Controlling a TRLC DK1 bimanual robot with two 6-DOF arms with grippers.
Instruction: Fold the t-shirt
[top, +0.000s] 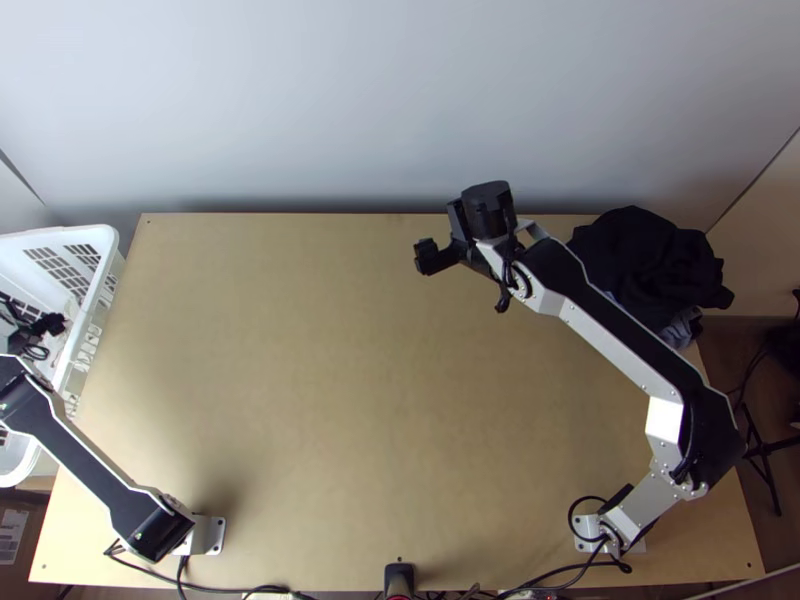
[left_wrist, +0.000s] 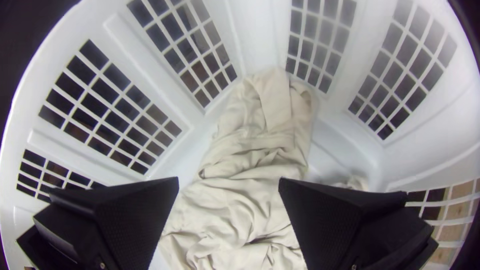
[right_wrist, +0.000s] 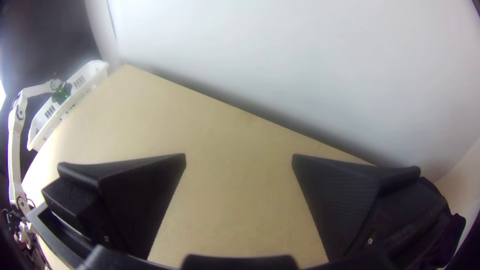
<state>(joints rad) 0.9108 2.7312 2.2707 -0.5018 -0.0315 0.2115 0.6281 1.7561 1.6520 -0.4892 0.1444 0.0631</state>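
Note:
At the left edge of the top view, my left gripper (top: 42, 324) is inside the white basket. In the left wrist view the left gripper (left_wrist: 229, 182) is open above a beige cloth (left_wrist: 250, 150), which lies bunched and wrinkled in the basket. None of the cloth is seen to be held. Over the back part of the table, right of the middle, is my right gripper (top: 436, 256). The right wrist view has the right gripper (right_wrist: 239, 157) open, with bare tabletop visible between its fingers.
The white basket (top: 75, 235) stands against the left side of the wooden table (top: 330, 380). A heap of dark clothes (top: 645, 255), with some greyish cloth under it, lies at the back right corner. A pale wall rises behind the table. Cables run along the near edge.

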